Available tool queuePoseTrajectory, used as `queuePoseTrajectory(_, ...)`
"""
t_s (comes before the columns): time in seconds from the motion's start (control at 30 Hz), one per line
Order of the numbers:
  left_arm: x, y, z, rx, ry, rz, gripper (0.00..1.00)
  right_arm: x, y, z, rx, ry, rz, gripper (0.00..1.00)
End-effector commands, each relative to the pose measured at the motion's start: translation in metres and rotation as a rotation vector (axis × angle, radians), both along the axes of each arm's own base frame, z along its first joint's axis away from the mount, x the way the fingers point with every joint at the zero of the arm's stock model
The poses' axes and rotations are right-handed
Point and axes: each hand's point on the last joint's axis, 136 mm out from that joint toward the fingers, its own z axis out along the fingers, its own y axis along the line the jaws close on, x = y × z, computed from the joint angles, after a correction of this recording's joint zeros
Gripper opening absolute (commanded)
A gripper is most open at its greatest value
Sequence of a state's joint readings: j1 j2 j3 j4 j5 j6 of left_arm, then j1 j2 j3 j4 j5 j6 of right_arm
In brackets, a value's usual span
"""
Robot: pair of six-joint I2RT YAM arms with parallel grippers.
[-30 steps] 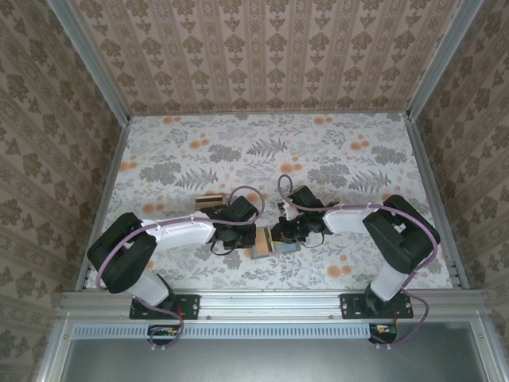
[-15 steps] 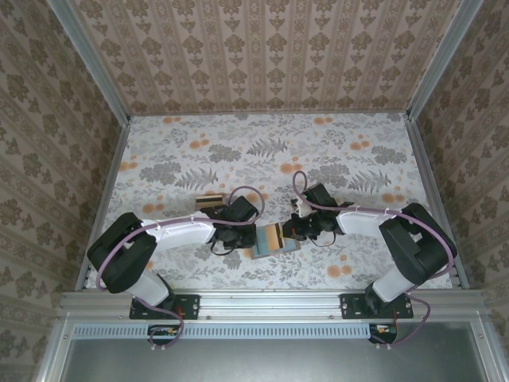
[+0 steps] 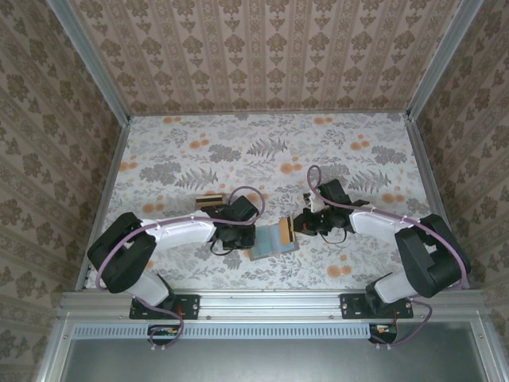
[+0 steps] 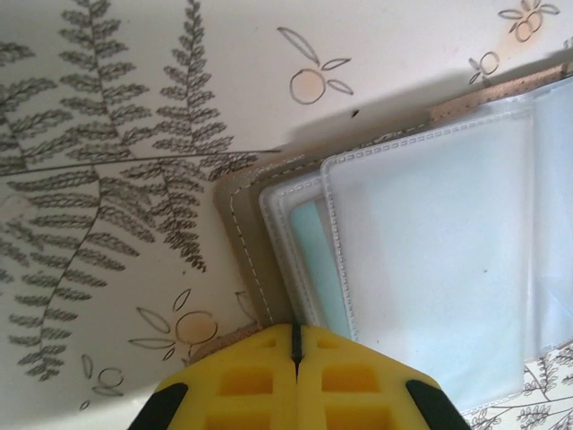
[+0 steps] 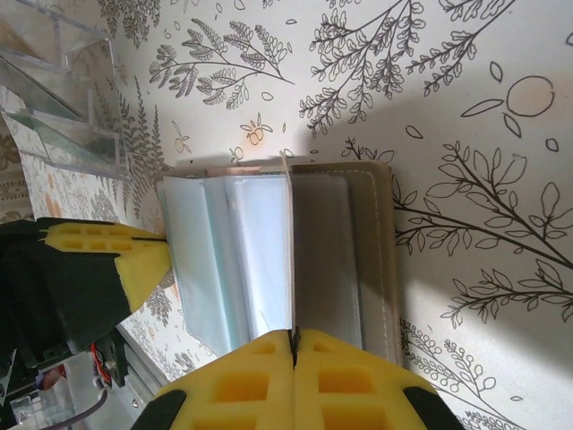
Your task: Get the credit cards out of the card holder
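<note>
The card holder (image 3: 269,242) lies open on the table, grey-brown outside (image 5: 380,251), with clear sleeves (image 4: 430,233) inside. My left gripper (image 3: 248,236) is shut on its left edge, the yellow tips (image 4: 295,327) pinching the sleeve stack there. A pale teal sheet (image 4: 313,251) shows inside one sleeve. My right gripper (image 3: 296,228) is shut (image 5: 293,333) on a thin leaf (image 5: 288,251) standing on edge over the holder's right half. In the top view that leaf shows as a tan-orange strip (image 3: 285,231), the credit card's colour; card or sleeve, I cannot tell.
A clear plastic tray (image 5: 63,98) stands just beyond the left gripper (image 5: 166,240), with a tan patch (image 3: 209,200) in the top view. Metal rails and patterned walls bound the floral table; the near rail (image 3: 270,301) runs close in front of the card holder.
The right gripper has moved right, away from the left one, and the tan-orange leaf has swung from the holder's left half up towards the right. The left gripper has stayed put.
</note>
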State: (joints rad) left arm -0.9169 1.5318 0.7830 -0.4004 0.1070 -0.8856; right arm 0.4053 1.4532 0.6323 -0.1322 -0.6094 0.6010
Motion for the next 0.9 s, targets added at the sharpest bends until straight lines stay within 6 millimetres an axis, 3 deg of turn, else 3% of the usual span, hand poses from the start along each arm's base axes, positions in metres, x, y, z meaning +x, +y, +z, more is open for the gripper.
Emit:
queuePoseTrajectory(0.0, -0.004, 0.007, 0.014, 0.045, -0.004, -0.030, 0.00, -0.002, -0.003, 0.009, -0.010, -0.019, 0.010, 0.00)
queuePoseTrajectory(0.13, 0.009, 0.007, 0.053, 0.024, -0.091, -0.023, 0.02, 0.006, -0.002, 0.023, -0.014, -0.060, 0.019, 0.00)
queuePoseTrajectory(0.3, 0.021, 0.031, 0.108, 0.001, -0.220, 0.054, 0.33, 0.022, 0.006, 0.059, -0.008, -0.162, 0.054, 0.00)
queuePoseTrajectory(0.47, 0.022, 0.069, 0.151, -0.074, -0.326, 0.179, 0.52, 0.039, 0.023, 0.087, -0.032, -0.236, 0.127, 0.00)
queuePoseTrajectory(0.5, 0.020, 0.079, 0.159, -0.084, -0.348, 0.204, 0.61, 0.042, 0.028, 0.092, -0.039, -0.252, 0.146, 0.00)
queuePoseTrajectory(0.63, 0.010, 0.120, 0.177, -0.071, -0.411, 0.296, 0.91, 0.051, 0.053, 0.108, -0.074, -0.306, 0.236, 0.00)
queuePoseTrajectory(0.7, 0.004, 0.140, 0.183, -0.054, -0.438, 0.339, 1.00, 0.054, 0.068, 0.114, -0.100, -0.337, 0.290, 0.00)
queuePoseTrajectory(0.87, -0.016, 0.185, 0.189, -0.020, -0.487, 0.448, 1.00, 0.061, 0.101, 0.126, -0.158, -0.408, 0.399, 0.00)
